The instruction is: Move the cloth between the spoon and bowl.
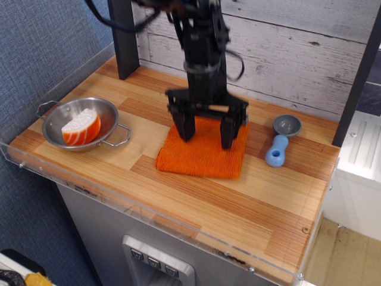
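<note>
The orange cloth [201, 156] lies flat on the wooden table, left of the spoon and well right of the bowl. The spoon [278, 148] has a light-blue handle and a grey scoop head [287, 125] and lies at the right, a gap apart from the cloth. The steel bowl [106, 112] sits at the far left with an orange-and-white wedge [80, 127] in it. My black gripper [206, 132] stands upright over the cloth's back half, its two fingers [184, 126] spread wide. The jaws are open and the fingertips are at or just above the cloth.
The wooden tabletop [196, 199] has a clear plastic lip [149, 208] along its front and left edges. A black post [124, 39] stands at the back left. A white plank wall [297, 53] runs behind the table.
</note>
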{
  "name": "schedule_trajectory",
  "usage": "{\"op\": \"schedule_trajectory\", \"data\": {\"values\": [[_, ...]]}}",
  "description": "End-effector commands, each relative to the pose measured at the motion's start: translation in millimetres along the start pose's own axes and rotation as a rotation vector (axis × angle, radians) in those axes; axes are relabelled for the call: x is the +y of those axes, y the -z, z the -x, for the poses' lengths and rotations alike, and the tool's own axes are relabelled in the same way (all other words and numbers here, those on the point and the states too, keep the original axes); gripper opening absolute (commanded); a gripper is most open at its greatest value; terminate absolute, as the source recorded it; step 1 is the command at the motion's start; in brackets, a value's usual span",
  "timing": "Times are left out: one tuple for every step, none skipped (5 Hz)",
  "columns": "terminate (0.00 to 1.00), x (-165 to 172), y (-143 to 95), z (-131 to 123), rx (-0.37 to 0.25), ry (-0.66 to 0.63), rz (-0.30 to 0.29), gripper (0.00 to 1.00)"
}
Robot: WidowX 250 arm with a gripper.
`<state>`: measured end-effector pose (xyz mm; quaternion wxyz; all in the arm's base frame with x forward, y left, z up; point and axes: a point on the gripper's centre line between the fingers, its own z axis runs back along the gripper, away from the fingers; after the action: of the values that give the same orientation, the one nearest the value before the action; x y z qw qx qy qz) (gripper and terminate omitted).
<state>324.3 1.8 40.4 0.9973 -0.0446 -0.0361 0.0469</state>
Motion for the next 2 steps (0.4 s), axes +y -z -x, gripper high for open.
{"op": "schedule_trajectory", "data": {"values": [[0.0,-20.8,-40.9,0.0,-0.114,0.057,-0.019,1.0],[0.0,-22.2,-48.5,1.4,-0.12,0.051,-0.039,1.0]]}}
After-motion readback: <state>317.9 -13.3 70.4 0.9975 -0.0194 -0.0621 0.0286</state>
